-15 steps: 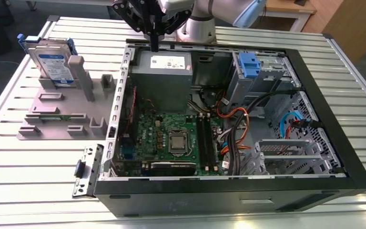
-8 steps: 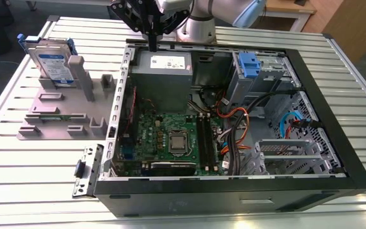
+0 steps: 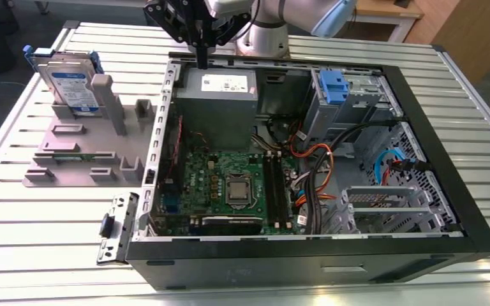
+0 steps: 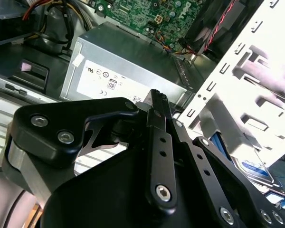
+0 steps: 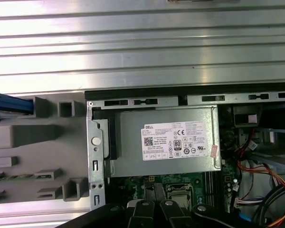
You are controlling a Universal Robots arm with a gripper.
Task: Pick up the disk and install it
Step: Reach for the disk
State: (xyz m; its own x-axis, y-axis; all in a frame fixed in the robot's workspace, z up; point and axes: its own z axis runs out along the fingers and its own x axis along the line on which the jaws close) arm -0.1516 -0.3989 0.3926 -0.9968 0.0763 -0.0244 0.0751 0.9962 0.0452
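Silver-grey disk [image 3: 71, 86]: stands on edge in a slot of the grey rack [image 3: 83, 143], at about ten o'clock from the open case [image 3: 449, 191] in the exterior view. It is not yet picked up.
Why upright: I judge the slot holds it on edge so that its upper end stays free for a grasp from above.
Blue caddy [image 3: 30, 56]: frames the disk and rises just past its top edge.
Rack: lies flat on the slatted metal table [image 3: 41, 255], just beside the case wall. One of its other slots holds a small green circuit board; the rest look unfilled.
Gripper [image 3: 201, 62]: hangs over the case's rear rim, toward three o'clock from the disk and well apart from it.
Jaws: pressed together, with nothing between them; the second wrist view shows the gripper [image 4: 156, 97] the same way.
Nearest thing: the grey power supply [image 3: 219, 95], directly under the jaws; not touching, as far as I can tell.
Case: lies on its side with the panel off, which I judge leaves the drive bay reachable from above.
Second caddy [image 3: 334, 86]: blue, seated in the bay at twelve o'clock inside the case.
Count: one disk, two blue caddies, one rack, one power supply, one motherboard [image 3: 228, 182], one arm [image 3: 267, 25].
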